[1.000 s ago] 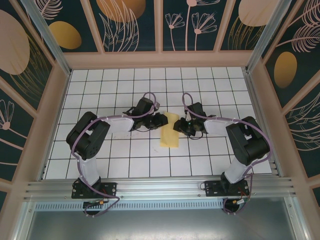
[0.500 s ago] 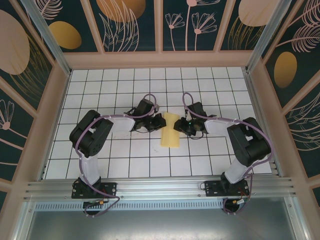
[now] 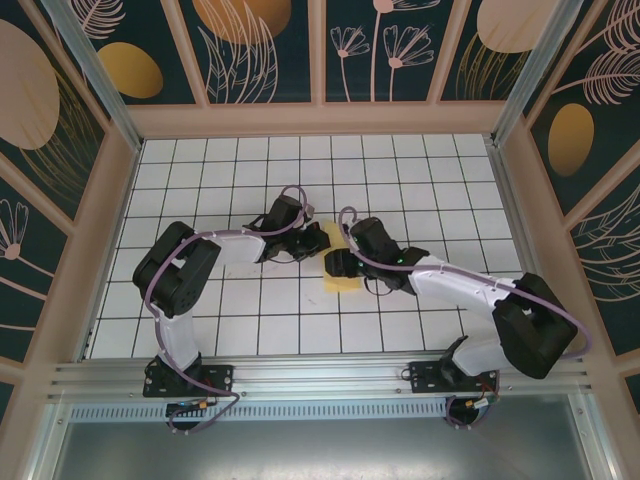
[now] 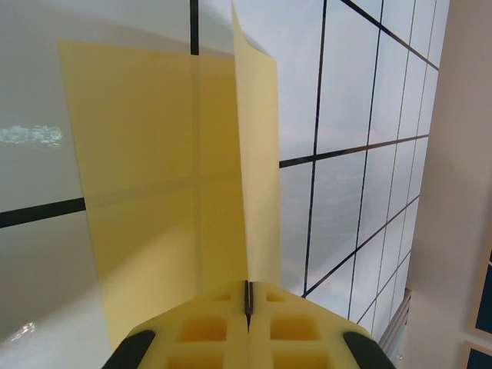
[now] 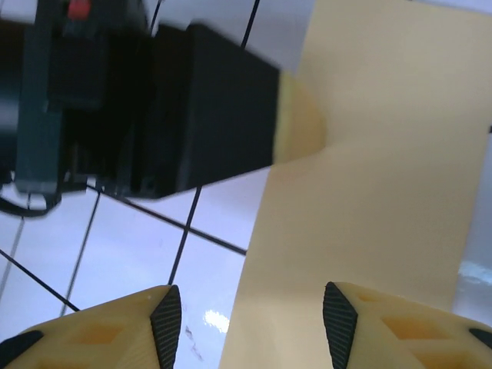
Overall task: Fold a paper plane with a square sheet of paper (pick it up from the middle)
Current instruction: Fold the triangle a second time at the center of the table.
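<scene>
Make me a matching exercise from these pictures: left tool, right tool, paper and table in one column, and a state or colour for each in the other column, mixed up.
Column one:
1. left tool
2. right tool
3. paper
4. table

Column two:
A. white with black grid lines
B. open over the paper's edge
C. pale yellow, one flap standing up
D. shut on the paper's raised flap

Pairs: 1-D, 2-B, 3-C, 4-A

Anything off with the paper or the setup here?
Nothing damaged. The square sheet of paper lies flat except one flap standing upright, pinched in the shut left gripper; that looks like a fold in progress, not a slip. The right gripper is open above it.
</scene>
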